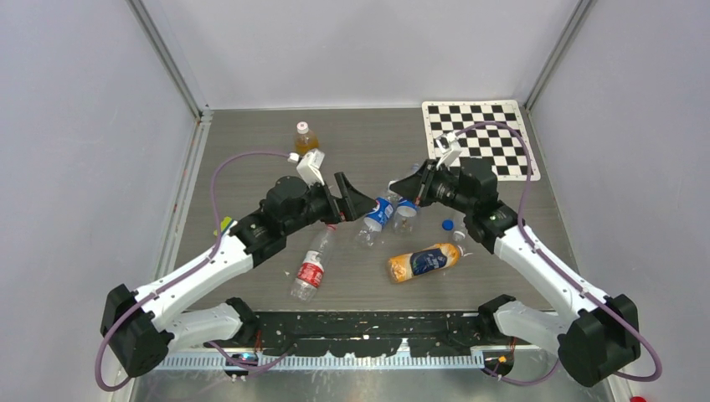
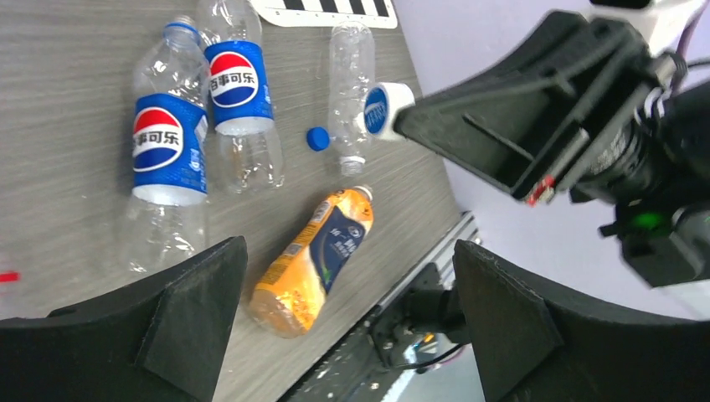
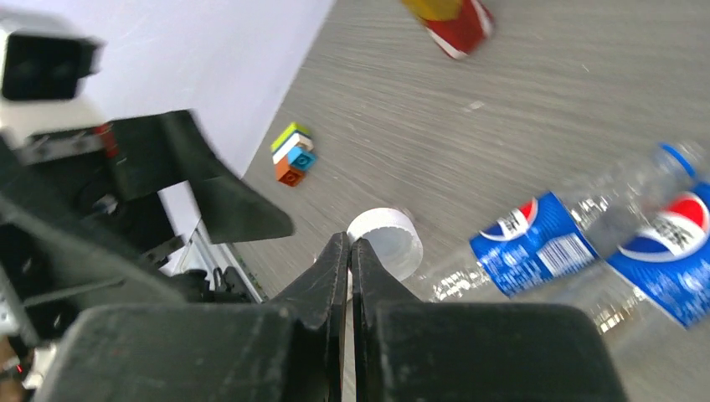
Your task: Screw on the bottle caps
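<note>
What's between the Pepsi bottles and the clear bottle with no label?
A small blue cap lies loose on the table between the Pepsi bottles and the clear bottle, seen in the left wrist view.

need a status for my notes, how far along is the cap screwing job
Done: one blue-labelled clear plastic bottle seems to wear a blue cap. In hand: the right gripper pinches a white round screw cap; the left gripper is open, empty. Left: a small blue round cap lies loose beside an uncapped clear bottle.
</note>
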`<action>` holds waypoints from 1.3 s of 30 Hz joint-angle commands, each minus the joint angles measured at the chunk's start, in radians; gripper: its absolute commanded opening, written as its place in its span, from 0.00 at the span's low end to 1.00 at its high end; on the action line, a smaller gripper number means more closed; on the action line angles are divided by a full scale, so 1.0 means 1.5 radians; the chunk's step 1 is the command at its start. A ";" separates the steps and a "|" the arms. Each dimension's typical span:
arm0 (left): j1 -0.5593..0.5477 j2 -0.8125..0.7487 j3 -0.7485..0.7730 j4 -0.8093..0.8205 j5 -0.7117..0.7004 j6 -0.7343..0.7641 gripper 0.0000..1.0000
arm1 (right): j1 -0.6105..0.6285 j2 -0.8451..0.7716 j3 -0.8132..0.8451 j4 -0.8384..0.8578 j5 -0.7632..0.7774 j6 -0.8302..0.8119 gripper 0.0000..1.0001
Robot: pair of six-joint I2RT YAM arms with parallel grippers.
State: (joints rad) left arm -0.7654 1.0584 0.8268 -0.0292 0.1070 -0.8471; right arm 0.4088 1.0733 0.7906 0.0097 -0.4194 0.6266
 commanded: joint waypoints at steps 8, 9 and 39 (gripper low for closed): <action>0.002 -0.002 0.022 0.120 -0.036 -0.262 0.92 | 0.039 -0.044 -0.138 0.497 -0.166 -0.123 0.01; 0.002 0.005 0.023 0.131 -0.027 -0.277 0.92 | 0.041 -0.040 -0.136 0.499 -0.178 -0.133 0.01; 0.002 0.096 0.003 0.302 0.085 -0.427 0.27 | 0.053 -0.025 -0.163 0.570 -0.199 -0.180 0.01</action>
State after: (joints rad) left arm -0.7635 1.2125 0.8310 0.3435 0.1955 -1.4712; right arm 0.4828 1.0237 0.5446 0.8234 -0.7330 0.3809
